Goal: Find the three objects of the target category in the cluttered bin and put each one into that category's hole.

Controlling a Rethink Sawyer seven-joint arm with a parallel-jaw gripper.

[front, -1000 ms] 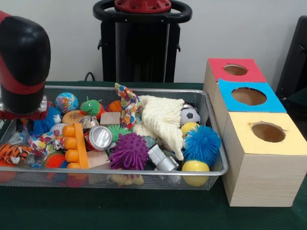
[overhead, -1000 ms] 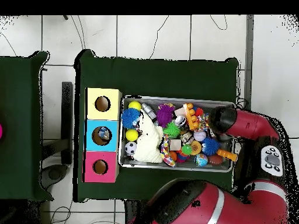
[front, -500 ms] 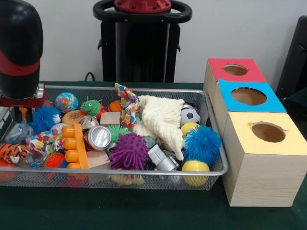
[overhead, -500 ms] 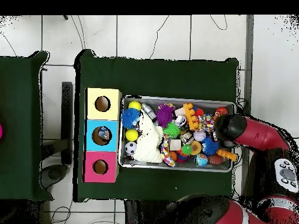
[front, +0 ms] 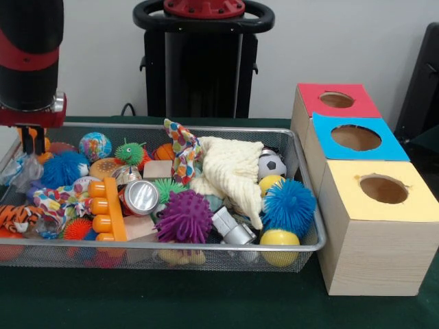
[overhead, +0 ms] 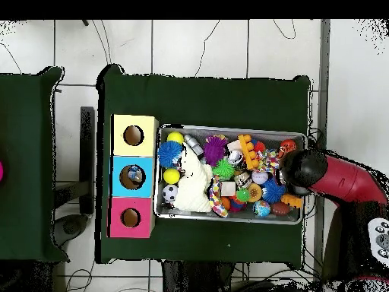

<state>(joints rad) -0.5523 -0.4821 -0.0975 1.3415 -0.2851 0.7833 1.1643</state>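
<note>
The wire mesh bin is full of toys and also shows in the overhead view. The blue-surround hole is in the middle wooden box to the bin's right; in the overhead view something small shows inside it. My gripper hangs under the red and black arm over the bin's left end, just above a blue spiky ball, holding a clear crumpled wrapper. In the overhead view the arm's head hides the gripper.
A cream cloth, purple spiky ball, blue spiky ball, can, orange brick, soccer ball and tiger toy lie in the bin. Red-hole box and yellow-hole box flank the blue one.
The arm has risen steadily above the bin's left end. The clear wrapper under it has shifted upward a little. In the overhead view the arm's head barely moved sideways.
</note>
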